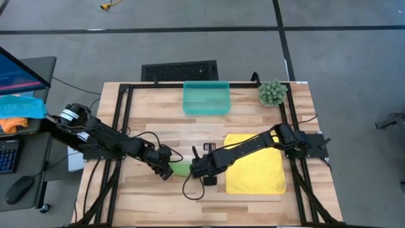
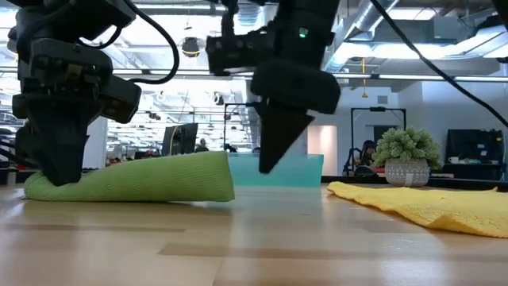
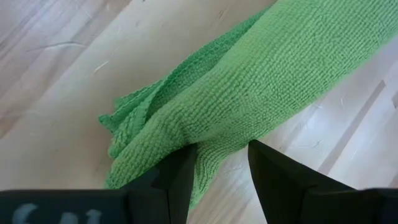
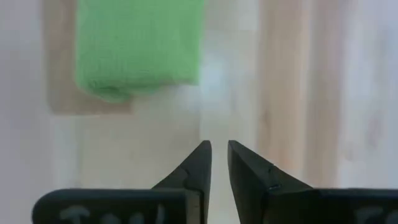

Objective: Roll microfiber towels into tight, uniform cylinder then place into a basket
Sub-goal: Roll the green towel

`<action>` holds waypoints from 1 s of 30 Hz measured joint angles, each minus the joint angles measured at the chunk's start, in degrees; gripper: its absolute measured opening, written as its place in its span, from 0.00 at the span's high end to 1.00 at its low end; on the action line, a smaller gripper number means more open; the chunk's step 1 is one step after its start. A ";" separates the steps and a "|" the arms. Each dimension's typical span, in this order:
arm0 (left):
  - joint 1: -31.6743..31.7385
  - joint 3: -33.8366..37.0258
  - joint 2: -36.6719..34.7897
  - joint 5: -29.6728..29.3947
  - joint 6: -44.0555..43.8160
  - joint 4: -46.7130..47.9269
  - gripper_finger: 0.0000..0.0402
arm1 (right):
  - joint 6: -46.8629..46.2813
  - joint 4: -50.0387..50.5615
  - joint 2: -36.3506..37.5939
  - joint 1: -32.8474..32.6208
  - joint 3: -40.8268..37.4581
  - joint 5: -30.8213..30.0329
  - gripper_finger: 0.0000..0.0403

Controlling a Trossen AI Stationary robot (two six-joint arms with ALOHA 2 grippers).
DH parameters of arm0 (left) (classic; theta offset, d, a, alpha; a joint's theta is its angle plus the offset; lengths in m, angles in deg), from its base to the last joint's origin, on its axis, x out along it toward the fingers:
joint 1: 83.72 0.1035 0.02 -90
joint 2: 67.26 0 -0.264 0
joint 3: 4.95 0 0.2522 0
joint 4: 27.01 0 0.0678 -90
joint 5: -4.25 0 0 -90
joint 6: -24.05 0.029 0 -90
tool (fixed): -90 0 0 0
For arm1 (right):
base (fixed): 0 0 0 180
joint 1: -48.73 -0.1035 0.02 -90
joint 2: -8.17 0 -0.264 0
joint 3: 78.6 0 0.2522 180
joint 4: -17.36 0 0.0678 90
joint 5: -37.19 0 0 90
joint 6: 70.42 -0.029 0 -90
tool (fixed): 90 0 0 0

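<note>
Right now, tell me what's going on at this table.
The left gripper has its fingers on one end of the rolled green towel, which lies on the table. The right gripper hovers just off the roll's other end, fingers nearly together, holding nothing. The yellow towel lies flat and unrolled; the basket holds no towel.

Light green waffle-textured towel (image 1: 180, 168), bright yellow towel (image 1: 255, 163), translucent teal basket (image 1: 206, 98), pale wood-grain counter (image 1: 158, 120)
</note>
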 joint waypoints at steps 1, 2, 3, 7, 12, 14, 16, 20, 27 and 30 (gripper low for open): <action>0.00 0.00 0.00 -0.02 0.00 -0.05 0.63 | -0.02 1.62 0.68 -0.40 -0.05 -1.36 0.81; 0.00 0.04 0.00 -0.02 -0.02 -0.07 0.63 | -0.04 3.97 1.82 -1.02 -0.21 -3.08 0.81; 0.00 0.02 0.00 -0.02 0.00 -0.01 0.63 | 0.15 4.42 2.89 -1.64 -0.14 -4.58 0.81; 0.00 0.04 0.00 -0.06 0.23 -0.04 0.63 | -1.16 8.00 8.17 -4.59 -1.14 -12.76 0.81; -0.02 0.04 -0.02 -0.09 0.61 -0.08 0.63 | -6.04 2.51 14.85 -7.82 -8.66 -19.30 0.81; -0.02 0.07 -0.02 -0.22 0.63 -0.21 0.63 | -7.22 -2.52 16.78 -8.77 -13.42 -19.72 0.81; -0.02 0.07 -0.02 -0.17 0.63 -0.25 0.63 | -7.26 -10.97 17.65 -9.17 -17.92 -19.53 0.81; -0.07 0.09 -0.02 -0.24 0.61 -0.28 0.63 | -5.89 -22.81 18.50 -7.76 -24.48 -16.53 0.81; -0.09 0.09 -0.02 -0.26 0.61 -0.31 0.63 | 1.51 -27.82 18.52 -1.28 -26.16 -7.91 0.81; -0.09 0.07 -0.02 -0.26 0.64 -0.20 0.63 | 5.09 -27.90 19.44 2.46 -26.18 -3.90 0.81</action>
